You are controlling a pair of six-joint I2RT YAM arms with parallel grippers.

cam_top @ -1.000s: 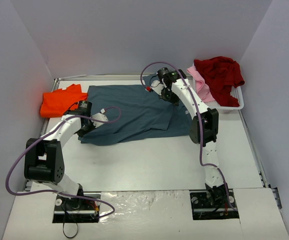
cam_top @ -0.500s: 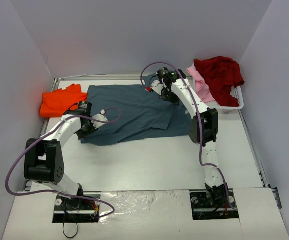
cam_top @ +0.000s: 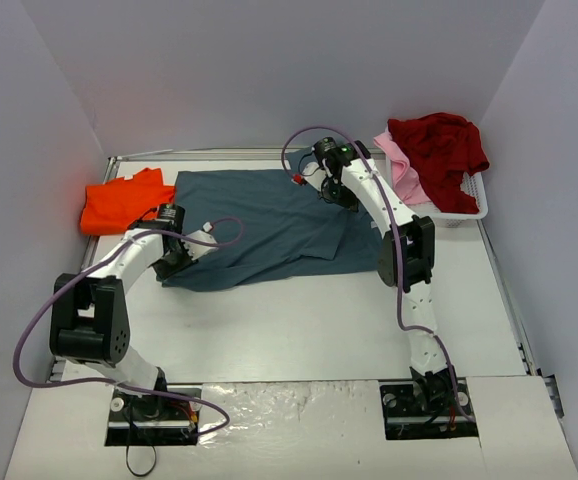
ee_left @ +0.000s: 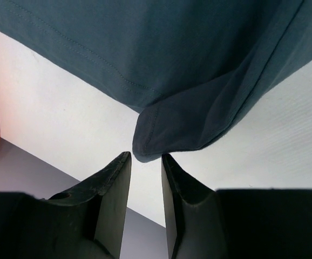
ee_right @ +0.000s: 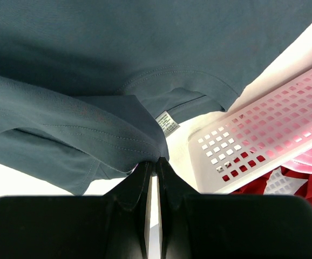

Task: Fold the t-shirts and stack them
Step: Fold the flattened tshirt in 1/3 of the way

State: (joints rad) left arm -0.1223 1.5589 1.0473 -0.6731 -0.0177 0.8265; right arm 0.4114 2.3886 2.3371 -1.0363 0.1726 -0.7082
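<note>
Slate blue-grey t-shirt [cam_top: 269, 225] lies spread over the back middle of the table [cam_top: 299, 320]. A fold near its collar, at the shirt's 2 o'clock, is pinched in the clamped right gripper [ee_right: 155, 162], while the left gripper [ee_left: 145, 157] at the 8 o'clock corner holds nothing, its jaws slightly apart just short of the cloth. The orange t-shirt [cam_top: 119, 205] sits at the table's 10 o'clock; the dark red t-shirt [cam_top: 437, 145] and pale pink t-shirt [cam_top: 397, 160] are heaped in the white plastic basket [cam_top: 464, 212] at 2 o'clock.
</note>
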